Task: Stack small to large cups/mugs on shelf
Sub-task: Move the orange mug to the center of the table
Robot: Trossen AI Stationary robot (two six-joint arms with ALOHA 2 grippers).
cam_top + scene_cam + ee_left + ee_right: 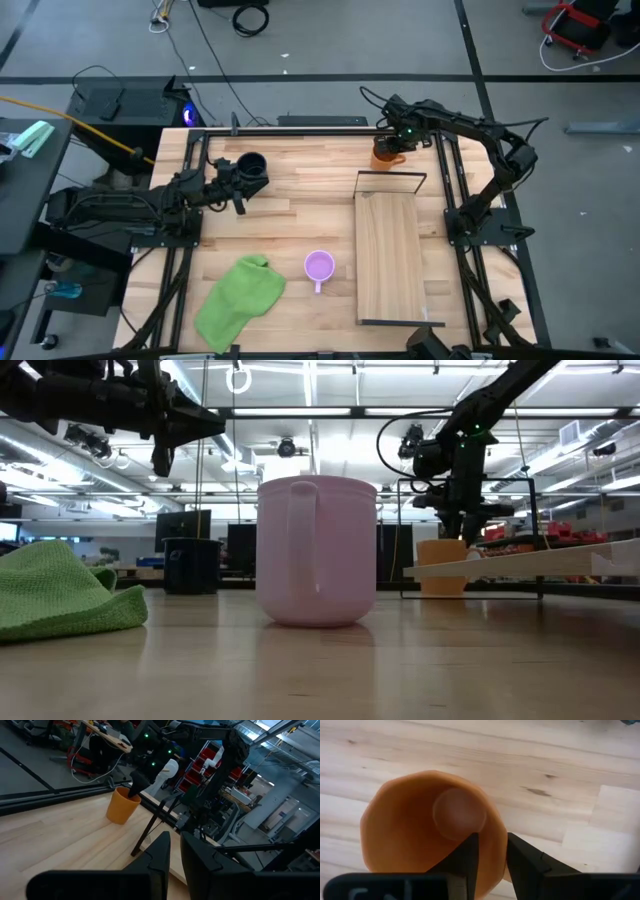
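Observation:
The orange mug point(387, 156) stands on the tabletop at the far edge, just beyond the shelf's far end. My right gripper point(492, 840) is over it, part open around its wall. The black mug point(252, 164) stands on the table at the far left. My left gripper point(240, 195) hovers just near of it, shut and empty; in the low view it point(162, 458) is well above the black mug point(190, 565). The light purple mug point(319, 266) stands upright mid-table, left of the light-wood shelf point(390, 255). My right gripper straddles the orange mug's wall at its rim point(491, 822), one finger point(467, 852) inside the mug and one point(522, 855) outside. The fingers come from above, pointing down. The mug is upright; in the low view its base point(441, 588) looks level with the tabletop.
A green cloth point(240, 298) lies crumpled at the near left. The shelf's black wire frame point(392, 174) rises at its far end, close to the orange mug. Bare tabletop point(300, 215) lies between the black mug, the purple mug and the shelf.

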